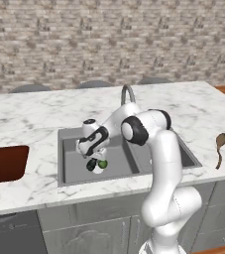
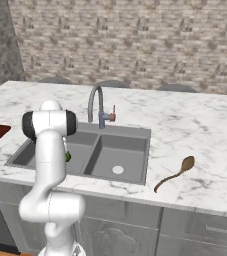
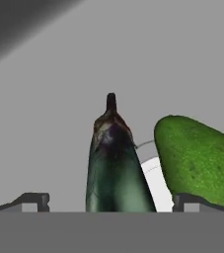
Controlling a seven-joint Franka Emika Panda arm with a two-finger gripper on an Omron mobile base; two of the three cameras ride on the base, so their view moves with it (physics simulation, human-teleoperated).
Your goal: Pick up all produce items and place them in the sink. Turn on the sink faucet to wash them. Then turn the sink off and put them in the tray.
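Produce items in sink, left basin: dark oblong one btwn wide-open gripper fingertips, not gripped; green round one just beside it, over pale drain. Tray on counter left of sink.

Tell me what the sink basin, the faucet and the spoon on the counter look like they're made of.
Sink: flat matte grey with no glare, so possibly composite or brushed steel. Faucet: slim grey gooseneck with a faint sheen, probably metal. Spoon: even brown, dull finish, most likely wood. This is rendered imagery, so all three are judged by look alone.
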